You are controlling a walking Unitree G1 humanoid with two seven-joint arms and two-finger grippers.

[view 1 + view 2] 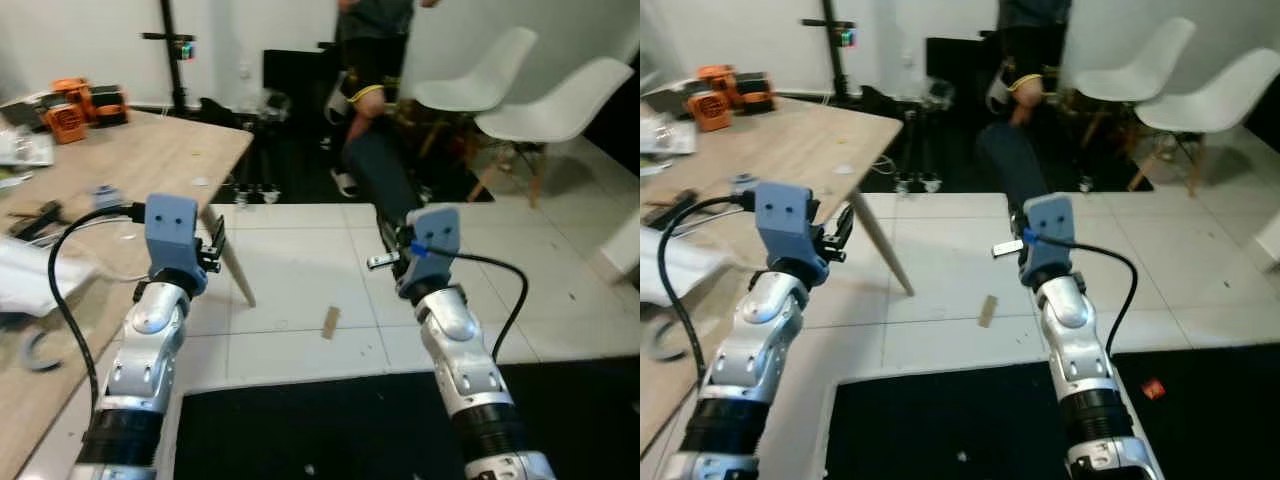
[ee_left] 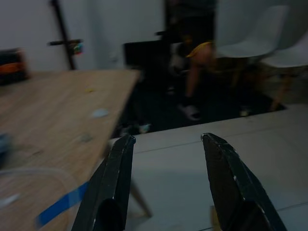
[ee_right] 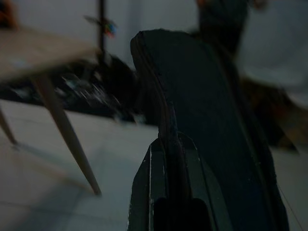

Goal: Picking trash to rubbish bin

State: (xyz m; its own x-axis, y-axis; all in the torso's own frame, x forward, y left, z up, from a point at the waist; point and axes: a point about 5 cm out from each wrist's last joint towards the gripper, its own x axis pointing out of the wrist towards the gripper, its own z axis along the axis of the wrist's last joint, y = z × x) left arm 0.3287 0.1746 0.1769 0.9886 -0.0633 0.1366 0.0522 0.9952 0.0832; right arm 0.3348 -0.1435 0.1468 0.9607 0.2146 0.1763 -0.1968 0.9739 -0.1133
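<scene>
1. I am holding the left gripper (image 2: 166, 185) beside the wooden table (image 1: 120, 170), fingers apart.
2. I am clamping the right gripper (image 3: 168, 144) fingers on a long dark item (image 1: 378, 178).
3. A cardboard scrap (image 1: 330, 322) is lying on the floor tiles between the arms.

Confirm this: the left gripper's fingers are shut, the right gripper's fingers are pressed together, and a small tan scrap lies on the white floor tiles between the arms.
Not quite. The left gripper is open: the left wrist view shows its two fingers apart. The right gripper is shut, and the tan scrap does lie on the floor tiles between the arms.
</scene>
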